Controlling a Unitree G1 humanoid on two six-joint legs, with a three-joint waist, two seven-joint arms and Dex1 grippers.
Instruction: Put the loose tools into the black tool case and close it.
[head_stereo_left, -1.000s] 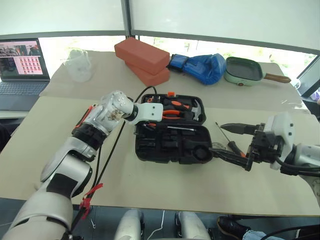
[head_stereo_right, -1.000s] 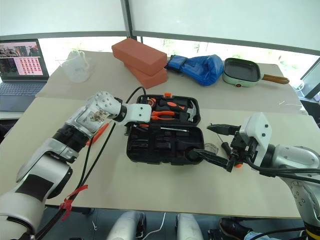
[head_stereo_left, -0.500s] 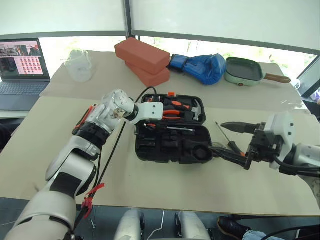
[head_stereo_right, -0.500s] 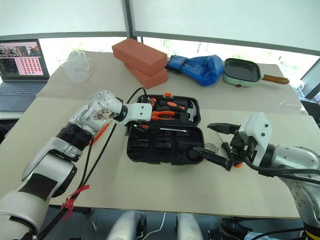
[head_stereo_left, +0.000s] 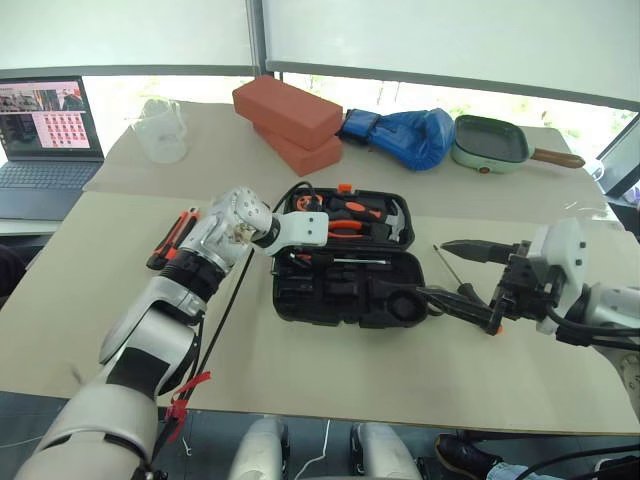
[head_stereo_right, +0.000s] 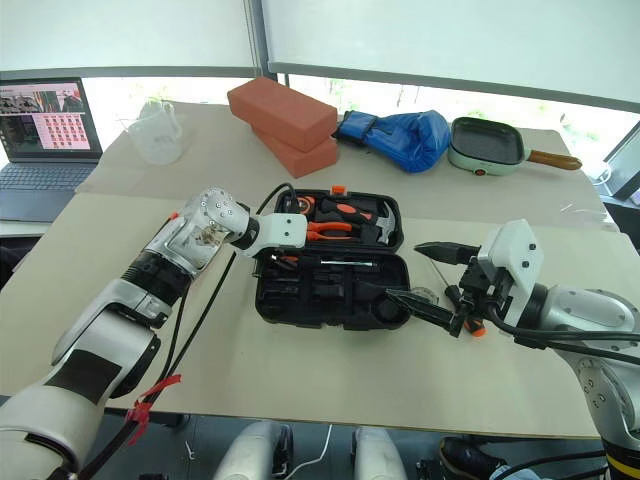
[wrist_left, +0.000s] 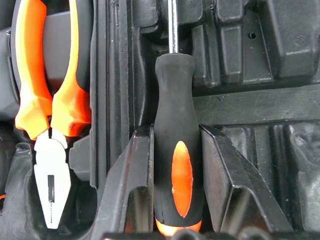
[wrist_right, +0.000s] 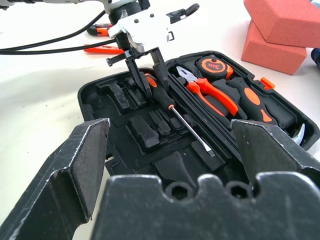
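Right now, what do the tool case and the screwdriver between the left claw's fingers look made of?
Tool case: black moulded plastic, matte, judging by its formed recesses. Screwdriver: bright steel-looking shaft; handle black, likely rubber or plastic, dull finish, with a glossy orange inset.

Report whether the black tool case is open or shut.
Open. The black tool case lies spread flat on the table; its recesses show, with pliers in the far half and a screwdriver in the near half.

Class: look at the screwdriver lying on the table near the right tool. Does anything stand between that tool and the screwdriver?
Nothing visible does. The right tool is open and hangs just over the screwdriver, which lies on the table right of the case. From these views I cannot tell whether they touch.
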